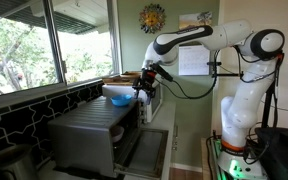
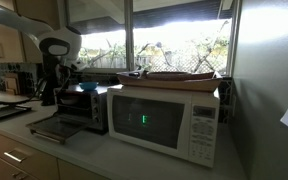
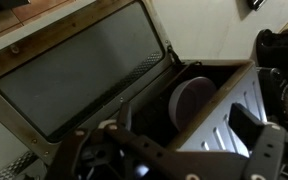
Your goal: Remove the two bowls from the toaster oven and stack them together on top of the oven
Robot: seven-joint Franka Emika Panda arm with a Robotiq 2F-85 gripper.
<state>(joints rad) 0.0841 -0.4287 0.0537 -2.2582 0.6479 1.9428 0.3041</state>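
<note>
The grey toaster oven [image 1: 89, 130] stands on the counter with its front door [image 1: 149, 150] dropped open; it also shows in an exterior view [image 2: 79, 108]. A light blue bowl [image 1: 119, 99] sits on top of the oven near its front edge. My gripper [image 1: 148, 77] hovers just above the oven's front, beside the blue bowl. In the wrist view my gripper [image 3: 184, 120] is open and empty, and between its fingers a second round bowl [image 3: 192, 100] shows in the dark oven interior; its colour is unclear in the dim light. The glass door [image 3: 74, 70] lies open.
A white microwave [image 2: 164, 122] stands right beside the oven with a flat wooden tray [image 2: 179, 75] on top. Windows [image 1: 44, 40] run along the wall behind the counter. The arm's base [image 1: 239, 120] stands in front of the counter.
</note>
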